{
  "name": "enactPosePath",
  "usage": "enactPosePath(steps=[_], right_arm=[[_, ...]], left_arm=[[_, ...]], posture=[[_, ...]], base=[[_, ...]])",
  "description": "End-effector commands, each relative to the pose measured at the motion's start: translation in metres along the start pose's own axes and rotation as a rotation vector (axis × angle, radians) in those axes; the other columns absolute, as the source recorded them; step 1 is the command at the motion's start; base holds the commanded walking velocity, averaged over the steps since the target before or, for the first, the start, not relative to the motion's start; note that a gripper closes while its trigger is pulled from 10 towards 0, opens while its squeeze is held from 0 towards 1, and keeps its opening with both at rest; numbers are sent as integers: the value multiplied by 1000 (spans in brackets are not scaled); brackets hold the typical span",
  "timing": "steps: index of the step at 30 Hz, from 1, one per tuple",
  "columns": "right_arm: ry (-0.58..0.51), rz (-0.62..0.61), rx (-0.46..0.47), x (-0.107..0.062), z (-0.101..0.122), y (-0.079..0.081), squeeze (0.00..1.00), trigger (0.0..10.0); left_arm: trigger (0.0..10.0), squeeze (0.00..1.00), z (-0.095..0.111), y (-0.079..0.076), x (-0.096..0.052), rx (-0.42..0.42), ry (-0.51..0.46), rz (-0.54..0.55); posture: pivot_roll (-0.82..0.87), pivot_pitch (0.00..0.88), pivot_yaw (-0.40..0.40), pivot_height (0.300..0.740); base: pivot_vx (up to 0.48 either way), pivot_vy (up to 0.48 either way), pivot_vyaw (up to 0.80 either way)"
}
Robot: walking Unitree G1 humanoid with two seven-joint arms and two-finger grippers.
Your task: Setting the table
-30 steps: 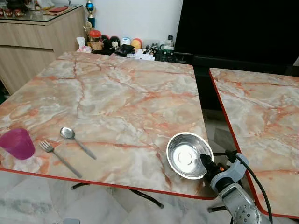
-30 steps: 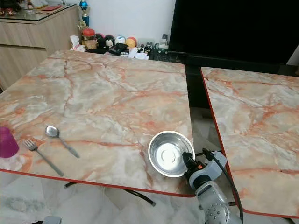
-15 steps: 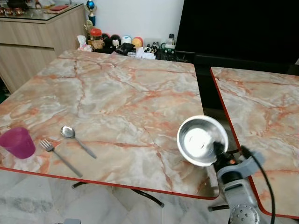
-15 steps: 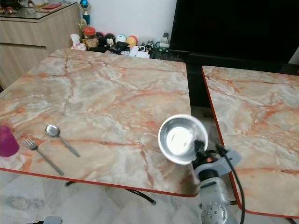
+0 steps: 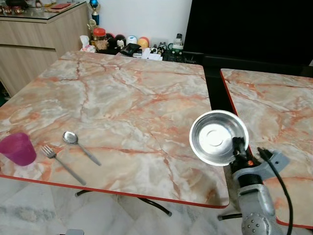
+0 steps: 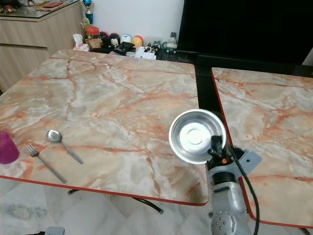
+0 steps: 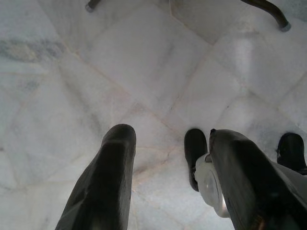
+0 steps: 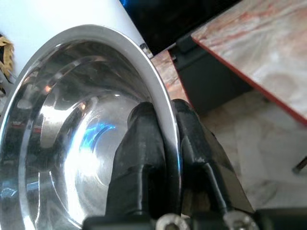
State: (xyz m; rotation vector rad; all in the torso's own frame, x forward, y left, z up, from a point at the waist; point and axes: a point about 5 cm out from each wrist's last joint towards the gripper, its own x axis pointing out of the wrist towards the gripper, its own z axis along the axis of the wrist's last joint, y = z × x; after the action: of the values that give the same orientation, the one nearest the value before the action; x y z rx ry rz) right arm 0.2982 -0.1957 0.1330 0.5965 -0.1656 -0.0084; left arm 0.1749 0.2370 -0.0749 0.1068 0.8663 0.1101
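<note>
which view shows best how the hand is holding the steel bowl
The right wrist view: the right hand has one finger inside the steel bowl and one outside, pinching its rim. Both eye views show the whole bowl held tilted above the table's right edge.

Bright, even indoor light, sharp throughout, with glare inside the steel bowl.

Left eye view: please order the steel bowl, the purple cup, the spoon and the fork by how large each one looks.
1. steel bowl, held up in the right gripper, so nearness may enlarge it
2. purple cup
3. fork and spoon: both thin and look alike; the fork appears slightly longer, but I leave them unranked
</note>
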Motion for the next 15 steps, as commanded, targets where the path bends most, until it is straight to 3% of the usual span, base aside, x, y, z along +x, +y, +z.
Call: enactPosePath(steps=[1,15], right_arm=[[-30,-1,-23,0,8,-1,0,10000],[-18,-11,-66,0,4,-1,0,10000]], left_arm=[[10000,0,-7,-4,-1,10,22,-14],[10000,0,-10,-2,-3,21,29,-17]], posture=[[7,84,-67,740],[8,64,-68,740]], base=[[0,-412,0],[0,-443,0]])
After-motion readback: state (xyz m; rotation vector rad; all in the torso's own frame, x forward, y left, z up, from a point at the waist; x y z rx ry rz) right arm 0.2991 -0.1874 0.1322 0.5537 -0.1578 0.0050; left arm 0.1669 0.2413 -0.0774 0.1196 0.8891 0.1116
